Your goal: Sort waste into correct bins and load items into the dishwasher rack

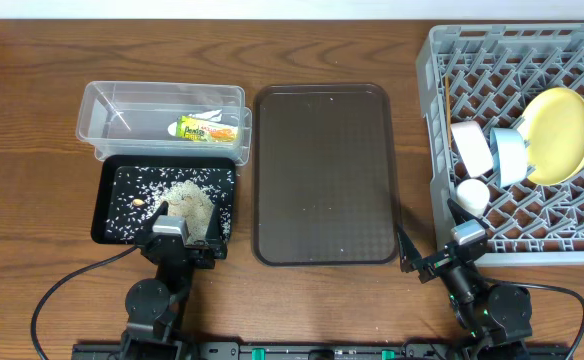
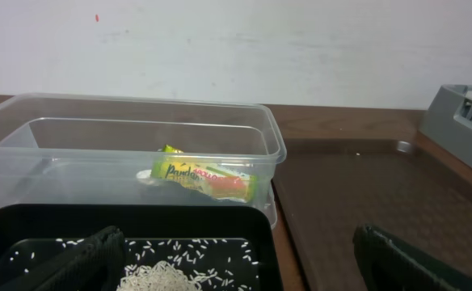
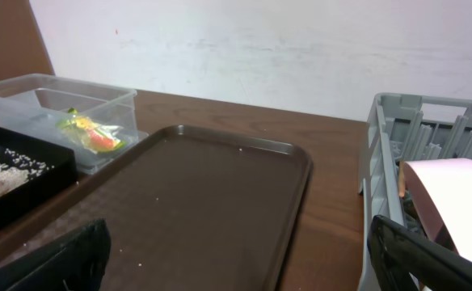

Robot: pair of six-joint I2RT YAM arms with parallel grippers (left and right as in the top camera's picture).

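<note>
While both arms hang by the near edge of the brown serving tray [image 1: 322,175], I've got the left gripper [image 2: 238,242] with jaws wide apart over the black tray [image 1: 105,205], just left of the brown one, rice [image 1: 190,200] piled in it. The snack wrapper [image 1: 208,128] is in the clear tub [image 1: 152,100], also left, further back. The right gripper [image 3: 238,230] is spread open too, off the near right corner. Right of the brown tray is the rack [image 1: 440,110], holding the yellow plate [image 1: 560,135], blue bowl [image 1: 508,155], white bowl [image 1: 469,145] and white cup [image 1: 473,192].
</note>
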